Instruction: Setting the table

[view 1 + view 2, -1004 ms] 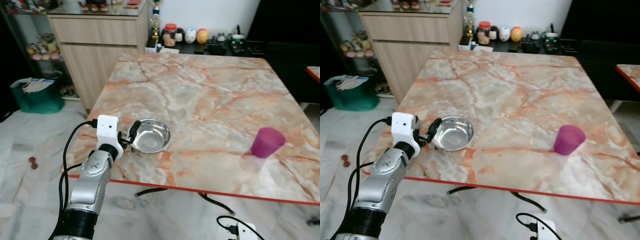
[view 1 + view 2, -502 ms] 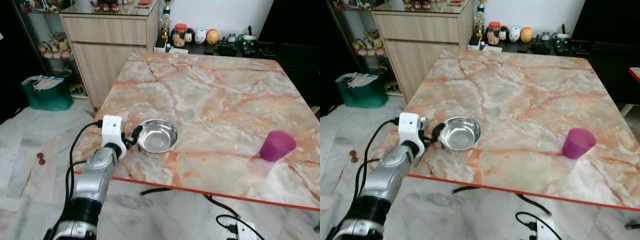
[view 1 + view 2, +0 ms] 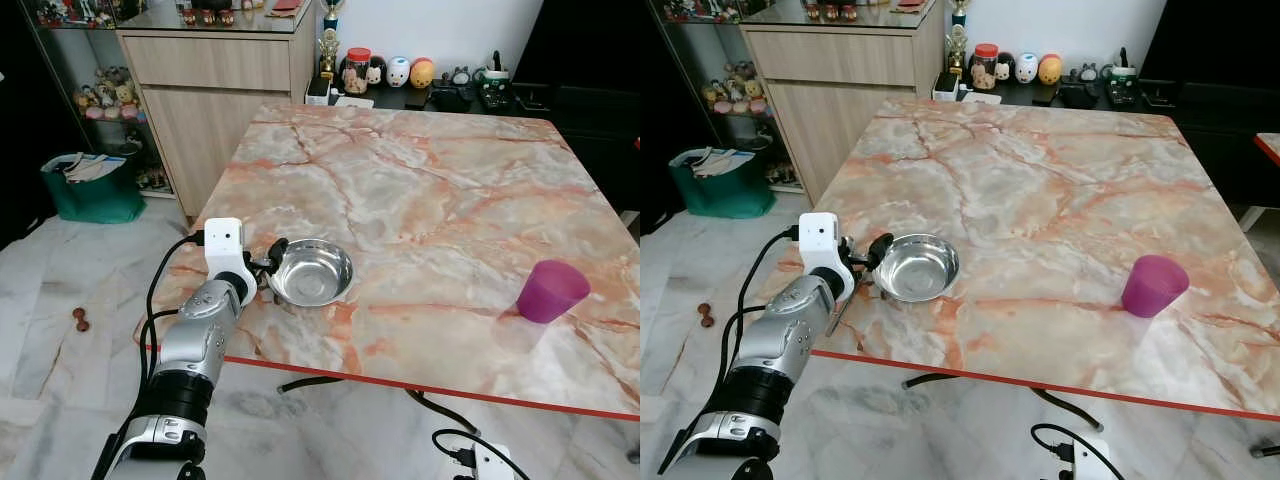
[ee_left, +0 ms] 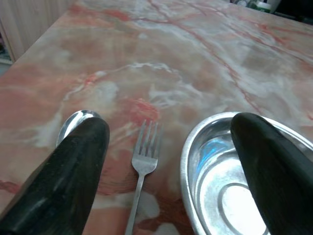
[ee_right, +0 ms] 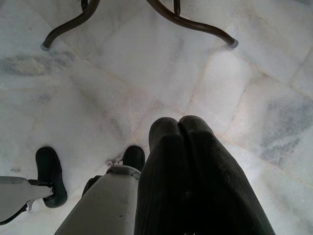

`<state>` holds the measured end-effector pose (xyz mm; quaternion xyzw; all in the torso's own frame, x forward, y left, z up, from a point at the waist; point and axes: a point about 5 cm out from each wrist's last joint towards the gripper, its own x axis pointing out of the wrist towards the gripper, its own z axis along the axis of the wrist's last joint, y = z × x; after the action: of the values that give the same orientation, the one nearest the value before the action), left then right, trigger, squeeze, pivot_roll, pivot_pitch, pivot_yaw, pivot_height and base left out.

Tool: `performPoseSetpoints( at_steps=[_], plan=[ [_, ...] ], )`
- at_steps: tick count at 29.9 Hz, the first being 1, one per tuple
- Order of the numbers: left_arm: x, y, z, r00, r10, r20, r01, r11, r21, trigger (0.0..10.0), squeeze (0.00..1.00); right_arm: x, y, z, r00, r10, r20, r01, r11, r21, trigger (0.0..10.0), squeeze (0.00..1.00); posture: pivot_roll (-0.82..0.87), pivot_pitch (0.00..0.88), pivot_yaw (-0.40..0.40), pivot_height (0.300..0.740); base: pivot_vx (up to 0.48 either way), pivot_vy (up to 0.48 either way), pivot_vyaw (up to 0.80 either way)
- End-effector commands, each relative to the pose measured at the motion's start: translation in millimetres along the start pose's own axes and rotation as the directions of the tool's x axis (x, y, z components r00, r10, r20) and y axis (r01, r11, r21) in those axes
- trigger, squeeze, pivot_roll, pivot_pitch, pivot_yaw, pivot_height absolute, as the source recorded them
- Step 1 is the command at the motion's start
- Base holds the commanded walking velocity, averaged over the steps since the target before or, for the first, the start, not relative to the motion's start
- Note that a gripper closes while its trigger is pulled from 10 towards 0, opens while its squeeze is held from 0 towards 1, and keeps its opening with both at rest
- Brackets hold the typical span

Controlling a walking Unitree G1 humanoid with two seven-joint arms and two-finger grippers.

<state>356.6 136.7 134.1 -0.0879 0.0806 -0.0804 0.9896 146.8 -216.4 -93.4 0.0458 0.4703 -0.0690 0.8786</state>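
So the surface (image 3: 430, 190) is a big square slab of pink-and-orange veined marble with a thin red edge, sitting on a pale marble floor (image 3: 60, 400). The left claw (image 4: 166, 147) hangs low over the near-left corner with its two black fingers spread wide, gripping nothing. A steel bowl (image 3: 310, 272) sits right by it, and in the wrist view one finger (image 4: 274, 171) reaches over the bowl's rim while the other finger (image 4: 63, 171) is over a spoon (image 4: 73, 123). A fork (image 4: 144, 161) lies flat on the marble in the gap between the fingers, just beside the bowl. A purple cup (image 3: 551, 290) stands well off across the surface from the left claw, near the front edge.

Past the surface's far side there's a light wood cabinet (image 3: 225, 75), a dark low shelf with little figurines and jars (image 3: 395, 72), and a green bag (image 3: 90, 187) on the floor beside the cabinet.

The right claw (image 5: 183, 129) hangs idle above the floor tiles, fingers pressed together, with dark metal legs (image 5: 190, 22) beyond it.
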Motion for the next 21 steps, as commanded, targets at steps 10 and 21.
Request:
performPoseSetpoints(
  at_steps=[10,21],
  plan=[
    [3.4,-5.2,-10,0.997,-0.024,-0.074,0.024,1.0,0.003,10.0,0.0,-0.2,0.8,-2,1.0,0.0,-0.009,0.001,1.0,0.002,10.0,0.0,0.06,0.0,-0.037,0.74,0.0,0.0,0.0],
    [3.1,-10.6,-17,0.99,-0.072,-0.117,0.074,0.997,0.011,10.0,0.0,-0.2,0.8,-2,1.0,0.0,-0.009,0.0,1.0,0.003,10.0,0.0,0.05,0.0,-0.037,0.74,0.0,0.0,0.0]
  ],
)
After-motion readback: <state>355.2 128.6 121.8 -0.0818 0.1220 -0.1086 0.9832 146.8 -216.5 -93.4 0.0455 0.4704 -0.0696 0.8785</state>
